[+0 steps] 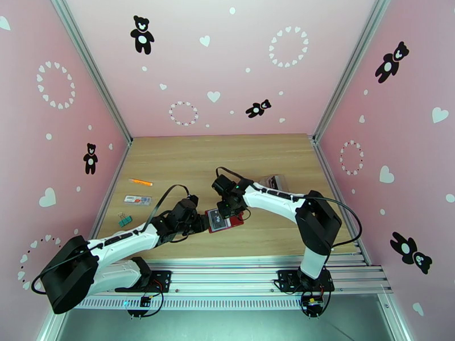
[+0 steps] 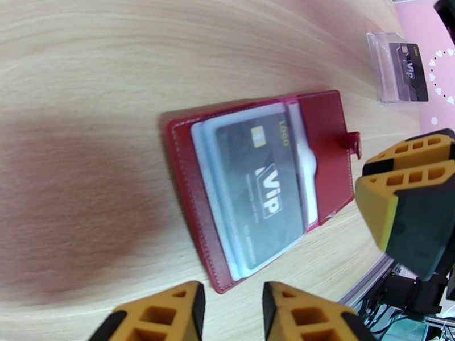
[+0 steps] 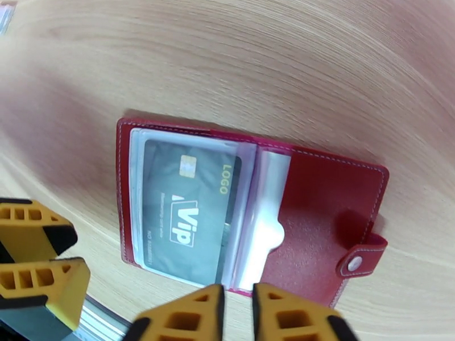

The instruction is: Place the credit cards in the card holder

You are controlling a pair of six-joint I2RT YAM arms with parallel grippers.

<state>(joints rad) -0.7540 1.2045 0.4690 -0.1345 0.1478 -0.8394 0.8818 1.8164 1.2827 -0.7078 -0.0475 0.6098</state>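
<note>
- Desk (image 1: 227, 160) first: a wide wooden top, and all the action sits near its front edge, between the two arms.
- Left tool (image 2: 228, 308): jaws a narrow gap apart and empty, hovering just beside the sleeve-side cover of the card holder (image 1: 223, 221).
- Right tool (image 3: 238, 314): jaws drawn almost together, empty too, poised just off the holder's edge by the fold.
- The holder lies open and flat, sleeves up, right between both tools.
- Clear plastic case (image 2: 387, 69): well apart at the far right, with a dark card (image 2: 414, 66) inside it (the next fetch, I'd judge).
- VIP card (image 3: 187, 214): looks seated in the top sleeve. To do this well, let the left tool pin the cover while the right one slides the next card in flat.
- Snap tab (image 3: 361, 260): unfastened and sticking out sideways (keep clear of it).
</note>
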